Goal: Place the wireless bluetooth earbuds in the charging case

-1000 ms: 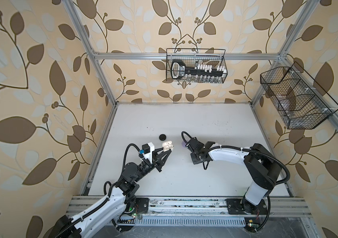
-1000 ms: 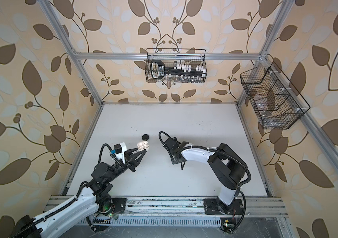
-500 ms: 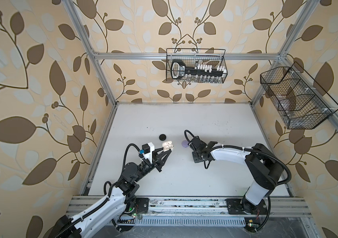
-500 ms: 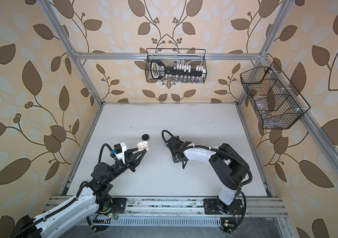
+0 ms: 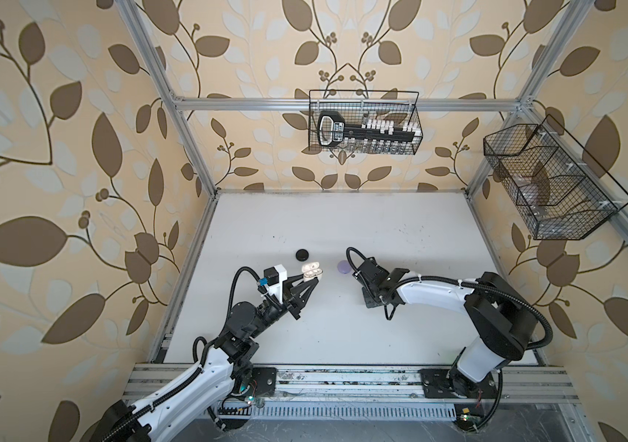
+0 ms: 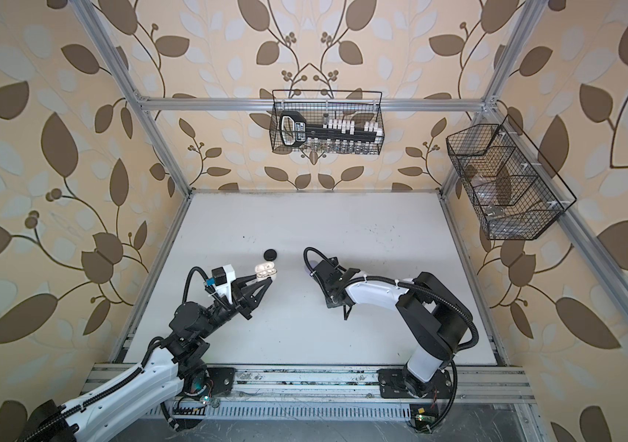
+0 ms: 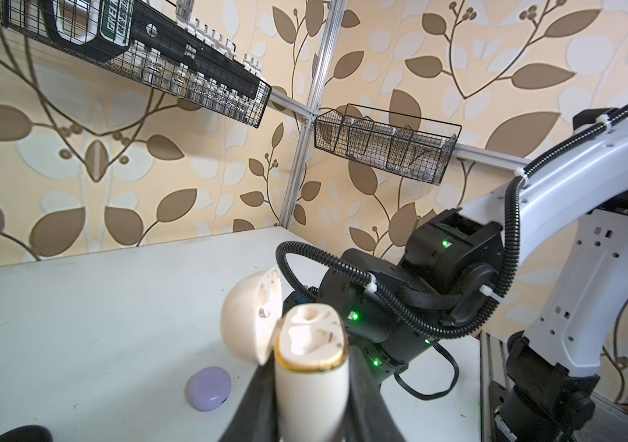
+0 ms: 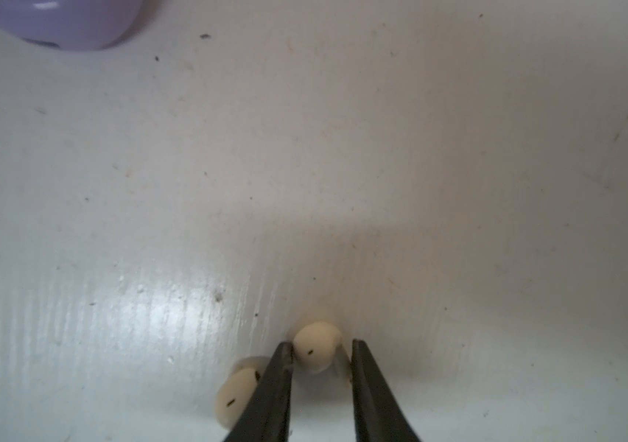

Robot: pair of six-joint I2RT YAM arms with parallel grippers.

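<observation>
The left end effector [image 5: 310, 278] is clamped on the cream-white charging case [image 7: 310, 379] and holds it above the table [image 5: 343, 214], near the front left. The case's long axis runs in line with the fingers, and its mouth faces up and away from the wrist. Its lid [image 7: 251, 317] is swung open to one side, baring two moulded sockets.

The right end effector [image 8: 320, 344] points down at the table, to the right of the held case. It is part open around a cream earbud [image 8: 314, 346] on the table, with one finger beside the rounded head and the stem beside the other. The head points away from the wrist and the stem runs back between the fingers. A second cream earbud [image 8: 235, 394] lies on the table touching the outside of one finger, roughly parallel.

A closed lavender case [image 5: 343, 266] and a closed black case [image 5: 303, 254] lie flat on the table just behind the two end effectors. The wire basket [image 5: 364, 122] on the back wall holds a black tool and white-capped vials. What is in the side basket [image 5: 553, 183] is too unclear to make out.
</observation>
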